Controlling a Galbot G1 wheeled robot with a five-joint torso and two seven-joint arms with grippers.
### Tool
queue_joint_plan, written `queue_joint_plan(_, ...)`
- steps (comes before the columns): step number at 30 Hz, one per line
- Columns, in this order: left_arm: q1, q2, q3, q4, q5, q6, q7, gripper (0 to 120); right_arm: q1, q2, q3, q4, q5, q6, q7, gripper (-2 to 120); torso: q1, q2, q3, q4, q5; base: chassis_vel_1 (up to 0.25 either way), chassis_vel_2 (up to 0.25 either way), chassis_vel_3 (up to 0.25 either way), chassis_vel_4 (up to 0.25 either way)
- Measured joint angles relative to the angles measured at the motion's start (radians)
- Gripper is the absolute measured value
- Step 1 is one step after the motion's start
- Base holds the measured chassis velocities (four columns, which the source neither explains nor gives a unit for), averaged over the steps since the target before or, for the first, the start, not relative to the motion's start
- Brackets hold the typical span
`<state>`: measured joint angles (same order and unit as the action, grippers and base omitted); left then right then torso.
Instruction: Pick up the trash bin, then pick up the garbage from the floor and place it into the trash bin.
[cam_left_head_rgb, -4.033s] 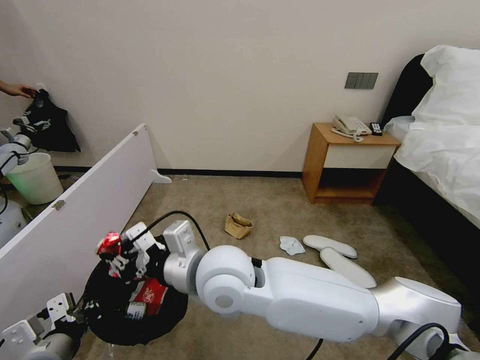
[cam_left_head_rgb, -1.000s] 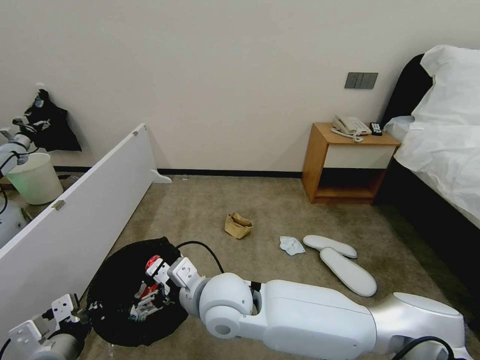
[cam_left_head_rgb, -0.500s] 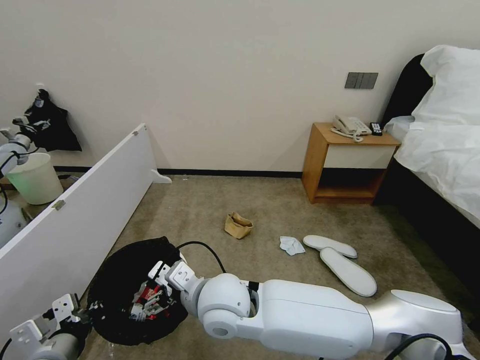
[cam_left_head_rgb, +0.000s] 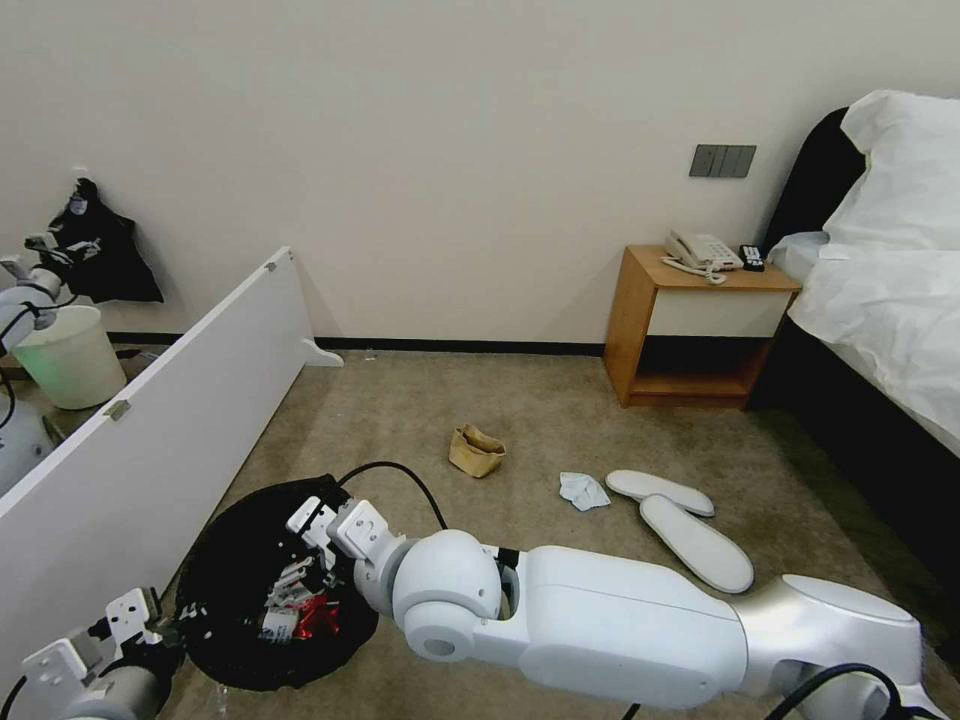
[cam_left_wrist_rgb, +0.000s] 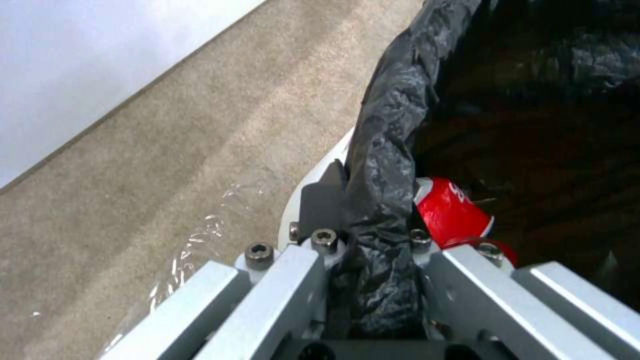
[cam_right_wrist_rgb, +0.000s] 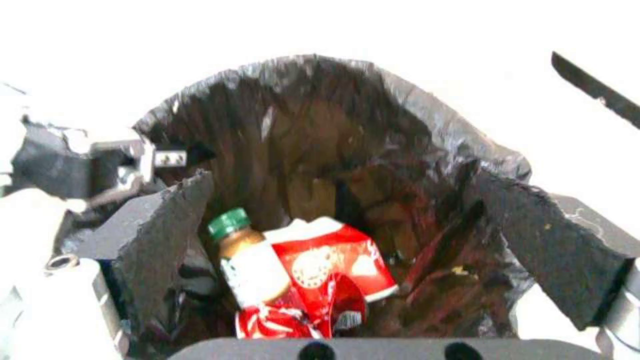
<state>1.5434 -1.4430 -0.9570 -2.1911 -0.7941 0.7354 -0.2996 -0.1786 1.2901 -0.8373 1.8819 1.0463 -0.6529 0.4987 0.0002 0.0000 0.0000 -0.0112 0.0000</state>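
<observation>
The trash bin (cam_left_head_rgb: 225, 560), lined with a black bag, stands at my lower left on the floor (cam_left_head_rgb: 520, 400). My left gripper (cam_left_wrist_rgb: 373, 220) is shut on its bagged rim (cam_left_wrist_rgb: 387, 150). My right gripper (cam_left_head_rgb: 300, 578) hangs open inside the bin's mouth, its fingers (cam_right_wrist_rgb: 160, 235) spread and empty. In the bin lie a crushed red can (cam_right_wrist_rgb: 293, 315), a green-capped bottle (cam_right_wrist_rgb: 247, 255) and a red-white snack packet (cam_right_wrist_rgb: 327, 260). On the carpet lie more garbage: a brown paper bag (cam_left_head_rgb: 476, 450), a crumpled tissue (cam_left_head_rgb: 583, 491) and two white slippers (cam_left_head_rgb: 660, 492) (cam_left_head_rgb: 697, 542).
A long white panel (cam_left_head_rgb: 170, 420) slants along the left, close beside the bin. A pale bucket (cam_left_head_rgb: 70, 355) stands behind it. A wooden nightstand (cam_left_head_rgb: 695, 325) with a phone and a bed (cam_left_head_rgb: 880, 300) fill the right. Open carpet lies around the litter.
Four seconds ago my right gripper held the red can above the bin. It has since dipped into the bin and opened; the can now lies among the litter inside.
</observation>
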Motion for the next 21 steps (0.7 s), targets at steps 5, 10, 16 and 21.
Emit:
queue_joint_plan(5,0.000,-0.001,0.000,0.002,0.001,0.000,0.000,2,0.002,0.000,0.012,0.017,0.010,0.000,0.006,100,0.000,0.000,0.000,0.0001,0.0000,0.000,0.000,0.000,0.000)
queue_joint_plan(10,0.001,0.001,-0.003,0.007,0.001,0.000,0.000,2,0.000,-0.018,0.050,0.047,0.016,0.004,0.009,100,0.000,0.000,0.000,0.0002,0.0000,0.000,0.000,0.000,0.000)
queue_joint_plan(16,0.008,0.007,-0.007,0.004,0.001,0.000,0.000,2,-0.030,-0.131,0.212,0.128,0.057,0.056,-0.005,100,0.000,0.000,0.000,0.0002,0.0001,0.000,0.000,0.000,0.000)
queue_joint_plan(21,0.014,0.013,-0.015,-0.002,0.001,0.000,0.000,2,-0.108,-0.262,0.386,0.190,0.064,0.130,-0.044,100,0.000,0.000,0.000,-0.0004,0.0002,0.000,0.000,0.000,0.000)
